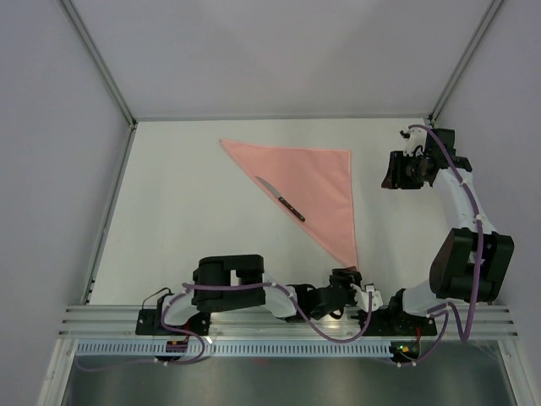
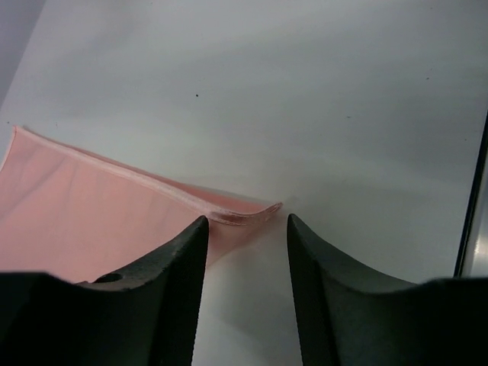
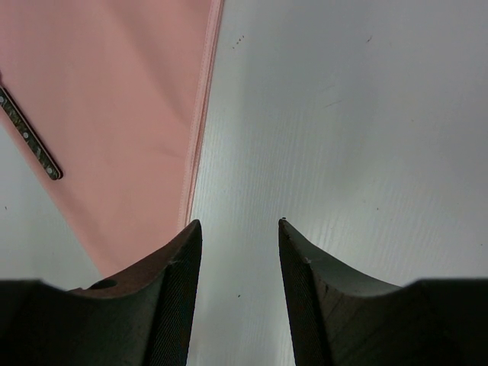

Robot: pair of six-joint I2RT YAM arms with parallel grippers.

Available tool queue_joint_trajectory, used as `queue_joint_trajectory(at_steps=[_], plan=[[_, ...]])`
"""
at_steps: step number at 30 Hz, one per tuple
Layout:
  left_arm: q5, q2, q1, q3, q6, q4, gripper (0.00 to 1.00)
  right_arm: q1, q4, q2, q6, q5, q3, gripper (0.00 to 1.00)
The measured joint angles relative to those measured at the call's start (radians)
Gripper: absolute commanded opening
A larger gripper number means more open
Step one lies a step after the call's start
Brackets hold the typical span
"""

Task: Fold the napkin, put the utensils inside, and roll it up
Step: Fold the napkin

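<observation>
The white table [image 1: 186, 211] carries the salmon-pink napkin [image 1: 317, 182], folded into a triangle. One corner points to the far left, one to the far right, and the third reaches toward the arm bases. Its long folded edge runs diagonally from far left to near right.

The right gripper [image 1: 390, 173] hangs at the far right, just beside the napkin's right side. In its wrist view the claw is released, jaws spread over bare table, with the napkin's straight edge [image 3: 200, 114] running past the left finger [image 3: 171, 297].

The left gripper [image 1: 342, 277] sits low near the bases, close to the napkin's near corner. It is also released and grasps nothing. The layered corner [image 2: 255, 212] lies just ahead of the gap, its tip reaching across to the right finger.

The knife [image 1: 281, 199], with silver blade and black handle, lies along the diagonal fold about midway, blade toward the far left
</observation>
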Motion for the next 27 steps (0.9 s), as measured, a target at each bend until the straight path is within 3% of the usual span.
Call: queue_joint_trajectory(at_steps=[6, 9, 11, 21, 27], plan=[[0.021, 0.001, 0.024, 0.020, -0.003, -0.053, 0.31, 0.000, 0.001, 0.000, 0.000, 0.000, -0.003, 0.50], [0.035, 0.001, 0.029, 0.035, -0.011, -0.086, 0.18, 0.000, 0.001, 0.000, 0.000, -0.001, -0.004, 0.50], [0.049, 0.001, 0.029, 0.048, -0.021, -0.112, 0.02, 0.000, 0.001, 0.000, 0.000, -0.001, -0.005, 0.50], [0.134, -0.004, 0.031, 0.103, -0.101, -0.219, 0.02, 0.000, 0.002, -0.001, -0.001, -0.004, -0.005, 0.50], [0.194, -0.051, 0.075, 0.114, -0.224, -0.266, 0.02, 0.000, 0.002, -0.001, -0.002, -0.005, -0.005, 0.50]])
